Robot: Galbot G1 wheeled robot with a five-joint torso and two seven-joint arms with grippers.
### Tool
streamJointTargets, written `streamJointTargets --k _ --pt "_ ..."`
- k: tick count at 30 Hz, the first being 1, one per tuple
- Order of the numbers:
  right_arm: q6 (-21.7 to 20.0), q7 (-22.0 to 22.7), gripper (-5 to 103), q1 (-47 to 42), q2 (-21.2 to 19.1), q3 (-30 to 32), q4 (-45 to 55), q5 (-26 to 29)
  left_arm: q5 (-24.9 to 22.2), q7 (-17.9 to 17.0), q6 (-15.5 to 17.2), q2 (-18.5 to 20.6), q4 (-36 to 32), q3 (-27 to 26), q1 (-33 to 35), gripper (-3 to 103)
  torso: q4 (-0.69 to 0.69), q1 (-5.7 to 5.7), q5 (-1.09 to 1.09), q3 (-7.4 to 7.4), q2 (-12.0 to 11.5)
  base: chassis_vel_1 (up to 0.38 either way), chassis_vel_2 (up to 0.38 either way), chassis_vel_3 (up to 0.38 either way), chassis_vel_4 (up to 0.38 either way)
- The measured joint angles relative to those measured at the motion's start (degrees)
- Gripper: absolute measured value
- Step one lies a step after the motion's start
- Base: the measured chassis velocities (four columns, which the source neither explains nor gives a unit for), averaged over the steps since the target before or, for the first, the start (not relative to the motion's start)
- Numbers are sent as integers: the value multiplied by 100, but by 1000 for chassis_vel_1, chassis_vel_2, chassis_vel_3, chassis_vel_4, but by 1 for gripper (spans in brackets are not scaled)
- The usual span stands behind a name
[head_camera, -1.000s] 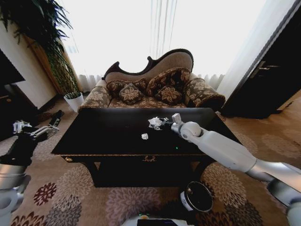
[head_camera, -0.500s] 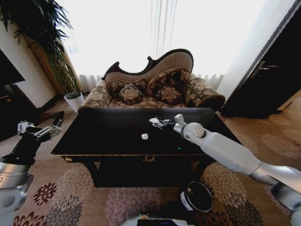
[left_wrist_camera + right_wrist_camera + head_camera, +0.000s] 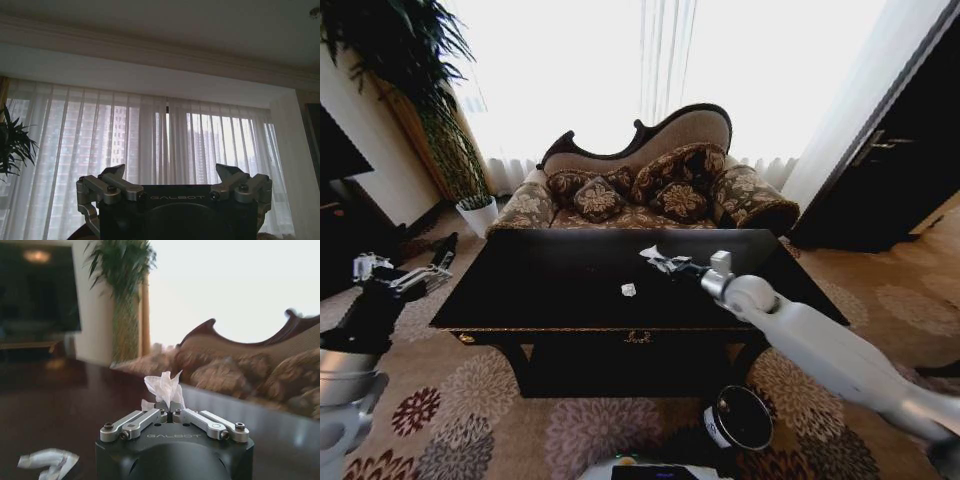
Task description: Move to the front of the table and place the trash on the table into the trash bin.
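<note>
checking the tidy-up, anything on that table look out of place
Yes: a small white scrap lies alone on the glossy black table. The right claw is shut on a crumpled tissue above it; the trash bin stands upright on the carpet.

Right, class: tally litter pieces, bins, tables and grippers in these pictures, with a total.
Litter pieces: 2 (tissue in the right gripper, scrap on the table)
Trash bin: 1
Table: 1
Grippers: 2 (left gripper open, beside the table)
Total: 6
</note>
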Motion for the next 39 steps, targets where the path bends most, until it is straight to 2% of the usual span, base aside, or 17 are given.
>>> streamJointTargets --k 3,5,8,10,16,18,20,21,24,25,33,37,39 --pt "183 -82 0 -954 -158 862 305 17 -7 -19 5 -65 -127 78 43 100 1 0 -2 0 0 0 0 0 0" --pt "196 -94 0 -1149 -178 1025 369 19 -17 -29 10 -70 -164 93 49 100 -1 0 -2 0 0 0 0 0 0" --pt "209 -94 0 -1754 -136 1609 784 30 -29 -48 42 -95 -357 121 115 100 0 0 0 0 0 0 0 0 0" --pt "124 -72 0 -2141 9 2069 1136 17 -26 -51 46 -141 -434 136 184 100 2 0 -1 0 0 0 0 0 0" --pt "105 -90 0 -2976 338 2678 1610 -121 -30 -67 40 -206 -462 136 243 100 3 0 -4 0 0 0 0 0 0" --pt "258 -230 0 -3687 750 2945 1818 -334 -47 -84 34 -247 -464 155 274 100 0 0 0 0 0 0 0 0 0" --pt "345 -363 0 -4073 1063 3098 1924 -532 -47 -87 33 -264 -478 190 291 100 0 0 0 0 0 0 0 0 0" --pt "345 -363 0 -4073 1063 3098 1924 -532 -47 -87 33 -264 -478 190 291 100 0 0 0 0 0 0 0 0 0" --pt "478 -468 0 -4568 1557 3296 2121 -712 -69 -109 33 -296 -478 240 296 100 1 -1 -3 0 0 0 0 0 0" --pt "595 -487 0 -4744 1853 3379 2238 -666 -224 -116 33 -287 -476 173 304 100 2 0 -3 0 -1 0 0 0 0" --pt "756 -730 0 -5087 2379 3479 2244 -820 -607 -152 67 -8 -469 -51 112 100 1 0 -3 0 -1 0 0 0 0" --pt "1033 -1026 0 -5274 2526 3354 2223 -910 -944 -171 164 57 -451 -94 -79 100 1 0 -2 0 -1 0 0 0 0" --pt "1314 -1371 0 -5370 2530 3305 2151 -995 -1168 -169 233 89 -459 -107 -175 100 1 1 -3 0 -1 0 0 0 0"
